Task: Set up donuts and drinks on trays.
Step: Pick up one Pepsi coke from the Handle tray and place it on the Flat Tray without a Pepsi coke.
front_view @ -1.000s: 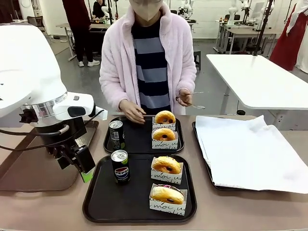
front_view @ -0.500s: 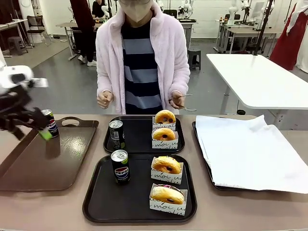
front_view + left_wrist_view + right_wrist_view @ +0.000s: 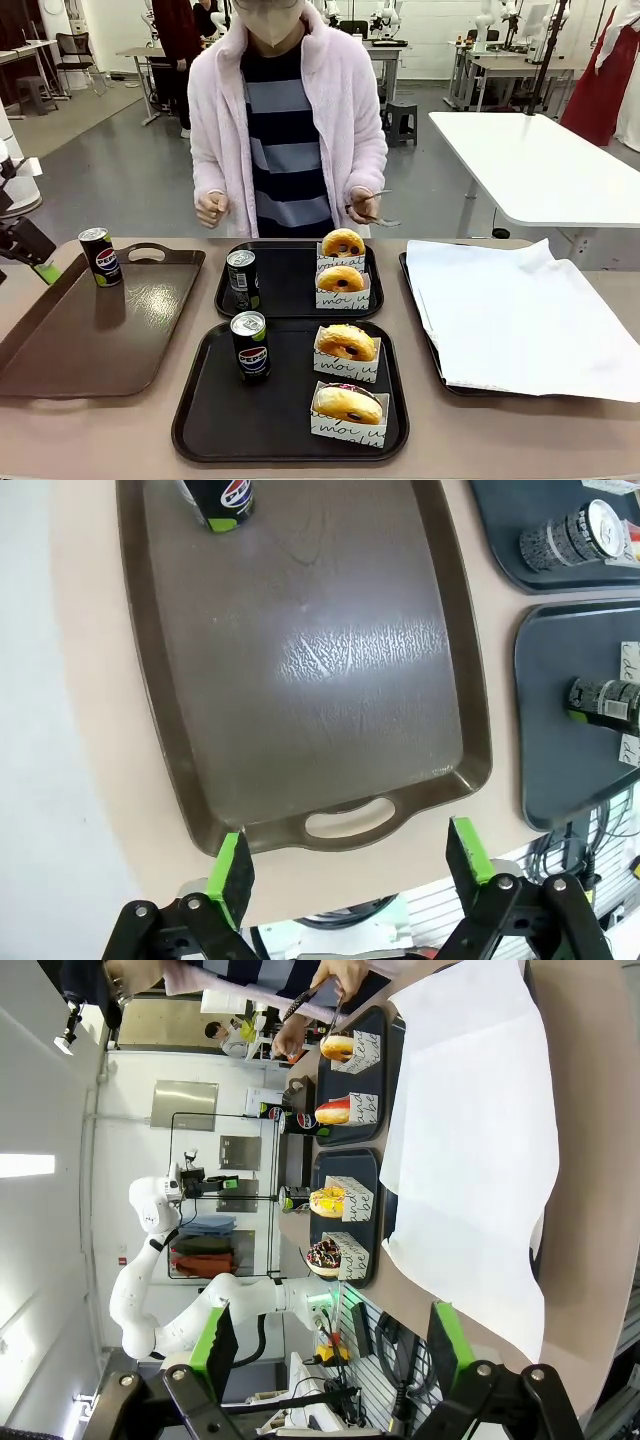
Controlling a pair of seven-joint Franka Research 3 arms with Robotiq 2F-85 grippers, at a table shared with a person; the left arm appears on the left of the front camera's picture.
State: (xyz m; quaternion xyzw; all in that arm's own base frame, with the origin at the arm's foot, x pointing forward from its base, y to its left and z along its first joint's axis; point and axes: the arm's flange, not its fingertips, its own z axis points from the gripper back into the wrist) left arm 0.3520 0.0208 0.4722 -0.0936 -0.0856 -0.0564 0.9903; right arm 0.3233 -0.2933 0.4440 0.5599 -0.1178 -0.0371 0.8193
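Two black trays lie mid-table. The far tray [image 3: 290, 290] holds a Pepsi can [image 3: 241, 278] and two sleeved donuts [image 3: 343, 243] [image 3: 341, 279]. On the near tray [image 3: 230, 415] stand another can [image 3: 250, 345] and two more donuts [image 3: 346, 342] [image 3: 348, 404]. A third can [image 3: 99, 256] stands upright on the glossy brown tray [image 3: 110, 340]. My left gripper [image 3: 42, 266] sits at the picture's left edge, apart from that can. In the left wrist view, the left gripper [image 3: 350, 858] is open and holds nothing. My right gripper [image 3: 330, 1350] is open too, far above the table.
A tray lined with white paper [image 3: 520, 310] takes up the right side. The person stands at the far edge with tongs [image 3: 385, 218] in one hand and the other hand raised. The brown tray's handle [image 3: 348, 818] lies just ahead of my left fingers.
My left arm has swung out of the foreground to the far left, away from the can on the brown tray. The person's hand has lifted off the far black tray.
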